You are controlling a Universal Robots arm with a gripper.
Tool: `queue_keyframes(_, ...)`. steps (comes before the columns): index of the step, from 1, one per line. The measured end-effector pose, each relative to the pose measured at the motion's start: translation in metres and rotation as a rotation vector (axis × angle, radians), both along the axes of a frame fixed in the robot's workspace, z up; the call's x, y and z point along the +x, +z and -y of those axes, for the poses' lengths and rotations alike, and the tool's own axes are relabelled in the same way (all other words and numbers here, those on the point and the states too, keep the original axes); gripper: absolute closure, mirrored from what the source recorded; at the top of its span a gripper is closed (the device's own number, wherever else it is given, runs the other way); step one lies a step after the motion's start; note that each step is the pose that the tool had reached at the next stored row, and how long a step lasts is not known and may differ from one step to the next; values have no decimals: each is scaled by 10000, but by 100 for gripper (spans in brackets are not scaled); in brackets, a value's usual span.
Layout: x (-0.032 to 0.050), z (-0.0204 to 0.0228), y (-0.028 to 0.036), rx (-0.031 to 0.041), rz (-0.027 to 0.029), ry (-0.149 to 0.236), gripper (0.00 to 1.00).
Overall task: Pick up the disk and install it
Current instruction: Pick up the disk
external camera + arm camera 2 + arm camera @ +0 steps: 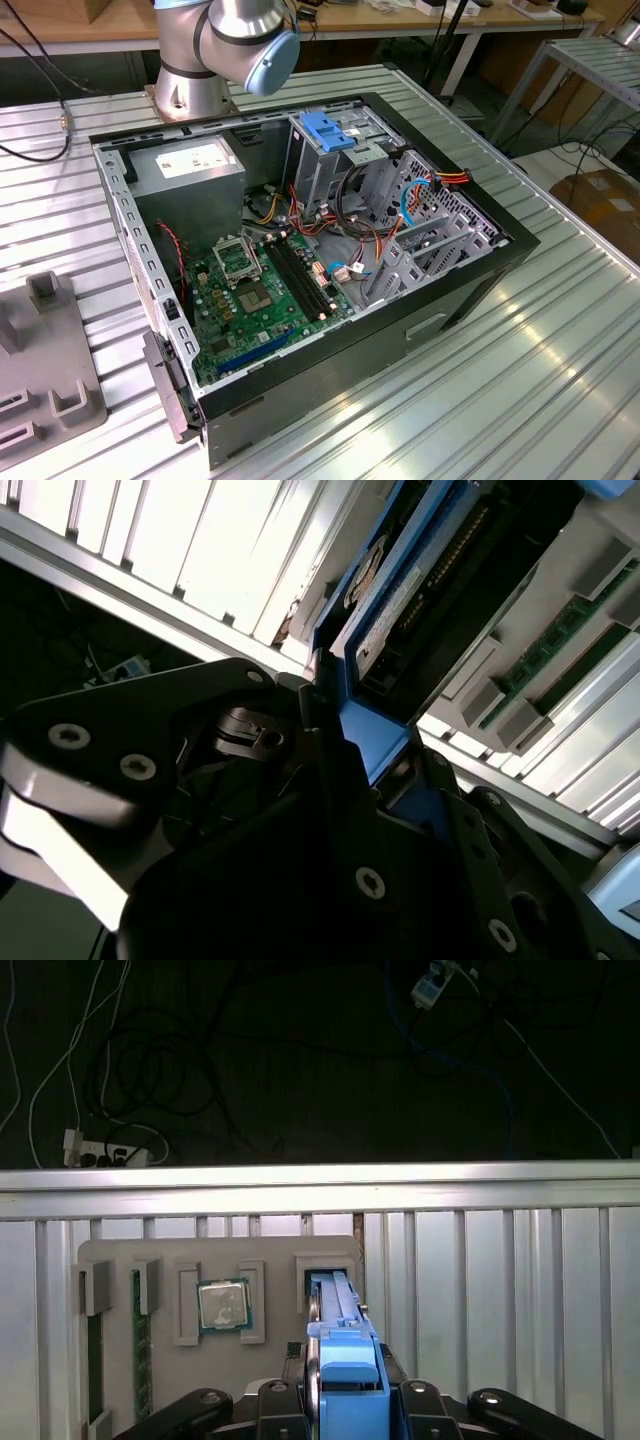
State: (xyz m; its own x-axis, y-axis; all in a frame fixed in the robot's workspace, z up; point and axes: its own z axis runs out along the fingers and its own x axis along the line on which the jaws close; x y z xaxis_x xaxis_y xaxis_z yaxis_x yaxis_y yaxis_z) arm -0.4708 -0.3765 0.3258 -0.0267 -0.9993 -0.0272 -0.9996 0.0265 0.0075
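I am trying, as best I judge it, for a square grip and a straight pull along the slot, so the blue bracket [348,1370] is not scraping the grey fixture [270,1260]. Across that fixture, a memory stick [141,1340] is lying farthest from the claw [347,1400] and the processor [223,1306] is sitting nearer. The disk [335,1300] is standing edge-on between the fingers [325,740], reaching ahead of the claw toward its slot. The claw is clamping the disk by its bracket. Whether the far end is clear of the slot, I cannot quite tell.
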Motion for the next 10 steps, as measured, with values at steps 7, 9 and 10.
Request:
queue_keyframes(7,0,0,107,2,0,0,63)
queue_keyframes(9,0,0,136,2,0,0,63)
queue_keyframes(10,0,0,149,2,-1,1,63)
